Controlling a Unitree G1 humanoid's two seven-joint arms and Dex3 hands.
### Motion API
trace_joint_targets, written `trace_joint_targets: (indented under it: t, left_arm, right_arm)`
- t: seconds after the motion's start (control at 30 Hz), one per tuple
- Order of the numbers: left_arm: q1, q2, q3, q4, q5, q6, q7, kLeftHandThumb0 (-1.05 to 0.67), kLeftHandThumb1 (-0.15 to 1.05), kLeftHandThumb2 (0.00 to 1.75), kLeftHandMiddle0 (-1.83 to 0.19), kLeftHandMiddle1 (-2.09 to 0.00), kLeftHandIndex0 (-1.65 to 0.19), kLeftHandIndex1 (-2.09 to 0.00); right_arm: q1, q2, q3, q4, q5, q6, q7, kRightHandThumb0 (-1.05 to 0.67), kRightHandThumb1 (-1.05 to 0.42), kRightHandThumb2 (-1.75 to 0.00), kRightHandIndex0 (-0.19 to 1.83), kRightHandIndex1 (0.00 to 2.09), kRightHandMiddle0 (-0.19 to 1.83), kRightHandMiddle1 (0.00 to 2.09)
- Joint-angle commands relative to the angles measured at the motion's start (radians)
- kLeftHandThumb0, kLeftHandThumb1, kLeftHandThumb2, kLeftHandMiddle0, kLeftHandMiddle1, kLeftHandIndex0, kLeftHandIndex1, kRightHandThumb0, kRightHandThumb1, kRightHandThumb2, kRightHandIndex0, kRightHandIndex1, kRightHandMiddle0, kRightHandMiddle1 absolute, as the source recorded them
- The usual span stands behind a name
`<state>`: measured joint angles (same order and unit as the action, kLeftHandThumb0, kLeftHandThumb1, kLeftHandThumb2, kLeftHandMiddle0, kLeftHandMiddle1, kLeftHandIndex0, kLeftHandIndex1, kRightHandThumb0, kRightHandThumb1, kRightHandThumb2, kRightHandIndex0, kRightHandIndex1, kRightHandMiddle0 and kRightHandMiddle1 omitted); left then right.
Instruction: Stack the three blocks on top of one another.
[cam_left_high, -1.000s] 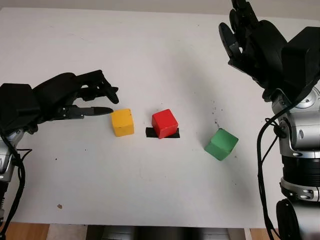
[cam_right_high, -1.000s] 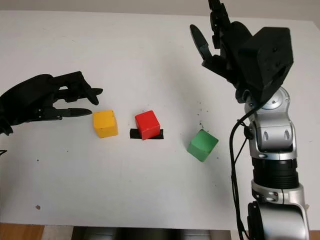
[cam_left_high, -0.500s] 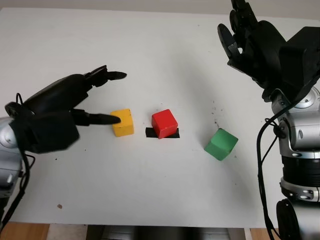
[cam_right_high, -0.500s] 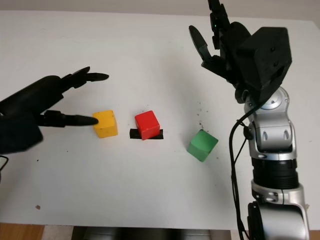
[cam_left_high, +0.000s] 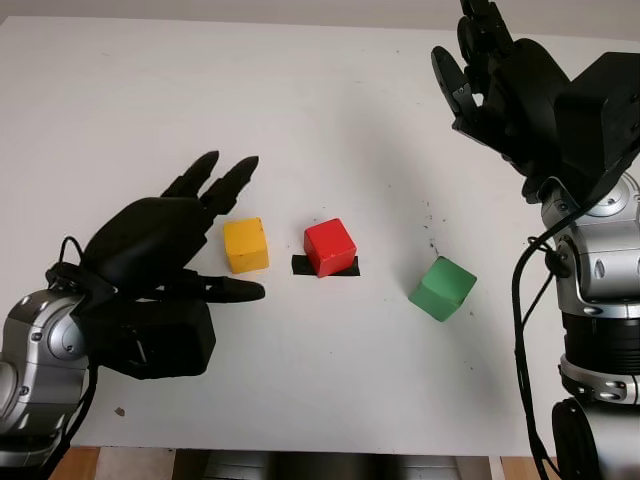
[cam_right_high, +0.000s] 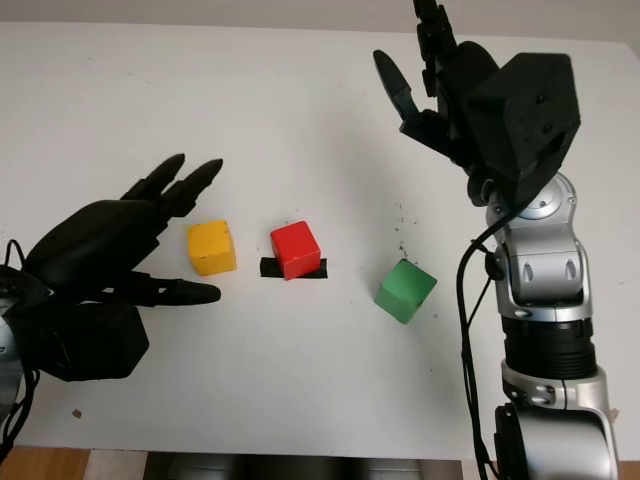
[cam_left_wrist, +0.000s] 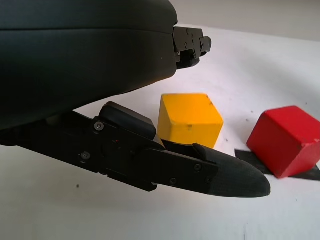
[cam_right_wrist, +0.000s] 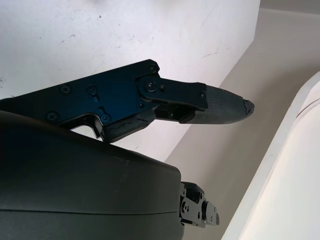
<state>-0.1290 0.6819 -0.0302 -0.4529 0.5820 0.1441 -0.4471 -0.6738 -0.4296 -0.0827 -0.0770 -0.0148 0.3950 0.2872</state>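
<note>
1. Three blocks all sit singly on the white surface (cam_left_high: 330, 120), so no stacking is done yet: the yellow block (cam_left_high: 245, 245) toward the left, the red block (cam_left_high: 329, 247) in the middle on a strip of black tape (cam_left_high: 300, 266), and the green block (cam_left_high: 442, 288) to the right, turned at an angle. Each is apart from the others.
2. My reading is that the first pick is just being set up. The left hand (cam_left_high: 165, 265) hovers just beside the yellow block with its fingers (cam_left_high: 228, 290) released, holding nothing.
3. The right hand (cam_left_high: 490, 75) is raised well above the far right of the surface, open and idle.
4. Left to do: grasp one block, set it on another, then add the third.
</note>
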Motion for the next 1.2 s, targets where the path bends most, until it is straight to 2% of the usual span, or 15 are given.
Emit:
trace_joint_targets:
  t: [0.0, 0.13, 0.27, 0.3, 0.4, 0.5, 0.9, 1.17]
  left_arm:
    - [0.015, -0.014, -0.009, -0.022, 0.031, 0.005, 0.017, -0.93, 1.05, 0.22, 0.18, -0.02, 0.01, -0.10]
    - [0.010, -0.045, -0.024, 0.006, 0.141, 0.010, 0.098, -0.91, 1.05, 0.18, 0.11, -0.06, -0.13, -0.18]
    - [-0.003, -0.067, -0.031, 0.049, 0.186, 0.010, 0.136, -0.87, 1.05, 0.15, 0.08, -0.07, -0.22, -0.25]
    - [-0.008, -0.070, -0.034, 0.062, 0.198, 0.009, 0.145, -0.86, 1.05, 0.15, 0.06, -0.06, -0.23, -0.35]
    - [-0.020, -0.079, -0.042, 0.095, 0.225, 0.004, 0.176, -0.85, 1.05, 0.16, 0.02, -0.06, -0.04, -0.86]
    - [-0.033, -0.086, -0.050, 0.118, 0.255, 0.006, 0.199, -0.84, 1.05, 0.16, 0.01, -0.05, 0.01, -1.03]
    - [-0.044, -0.090, -0.047, 0.157, 0.256, -0.029, 0.225, -0.83, 1.05, 0.14, -0.04, -0.06, -0.02, -1.14]
    - [-0.036, -0.105, -0.022, 0.157, 0.161, -0.040, 0.204, -0.80, 1.04, 0.08, -0.06, -0.06, -0.03, -1.14]
  right_arm:
    - [-0.006, -0.009, 0.003, -0.025, -0.003, 0.005, 0.000, -0.69, -1.05, -0.56, -0.19, 0.00, -0.18, 0.00]
    - [-0.007, -0.010, 0.008, -0.023, -0.013, 0.001, 0.000, -0.70, -1.05, -0.56, -0.19, 0.00, -0.17, 0.01]
    - [-0.009, -0.005, 0.008, -0.035, -0.012, 0.018, 0.001, -0.68, -1.05, -0.55, -0.19, 0.00, -0.16, 0.01]
    - [-0.010, -0.003, 0.008, -0.037, -0.012, 0.024, -0.001, -0.68, -1.05, -0.54, -0.19, 0.01, -0.16, 0.01]
    - [-0.008, -0.005, 0.010, -0.042, -0.022, 0.031, -0.008, -0.70, -1.05, -0.53, -0.19, 0.01, -0.15, 0.02]
    - [-0.004, -0.011, 0.009, -0.044, -0.026, 0.030, -0.006, -0.70, -1.05, -0.52, -0.18, 0.02, -0.15, 0.02]
    - [-0.001, -0.006, 0.002, -0.049, -0.019, 0.037, -0.013, -0.70, -1.05, -0.51, -0.18, 0.02, -0.15, 0.03]
    - [0.005, -0.016, -0.005, -0.044, -0.017, 0.021, -0.004, -0.71, -1.05, -0.51, -0.19, 0.03, -0.16, 0.03]
